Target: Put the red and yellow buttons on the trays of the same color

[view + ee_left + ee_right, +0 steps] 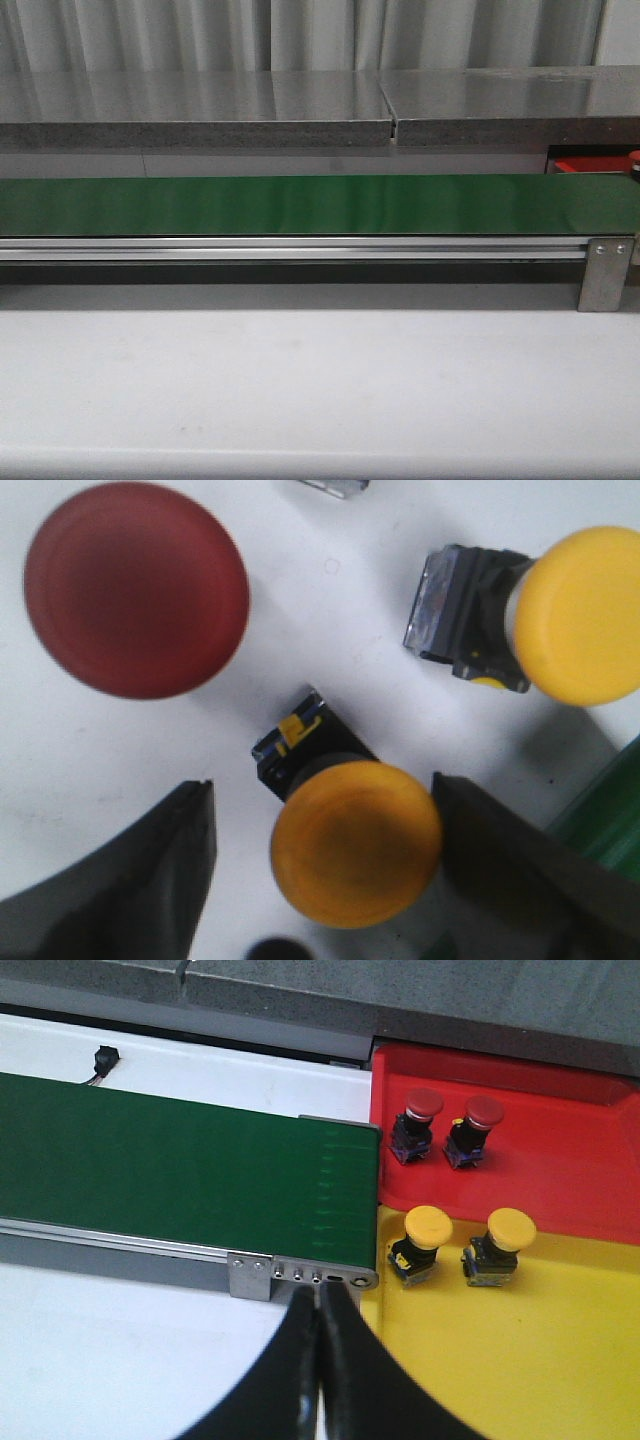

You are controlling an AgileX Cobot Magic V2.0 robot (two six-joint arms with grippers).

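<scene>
L claw (325,880) is wide open, holds nothing; the orange-yellow dome-cap push button (355,842) sits between its fingers on the white worktop (330,610), black base pointing away. Dark red round button (137,588) lies beyond. R claw (319,1360) is closed, empty, near the yellow tray (520,1360) w/ red tray (570,1160) behind.

No readable text, label, brand, number or sign is showing anywhere in these views; the buttons, the trays and the green belt (300,205) are all showing plain surfaces, with nothing legible on them
</scene>
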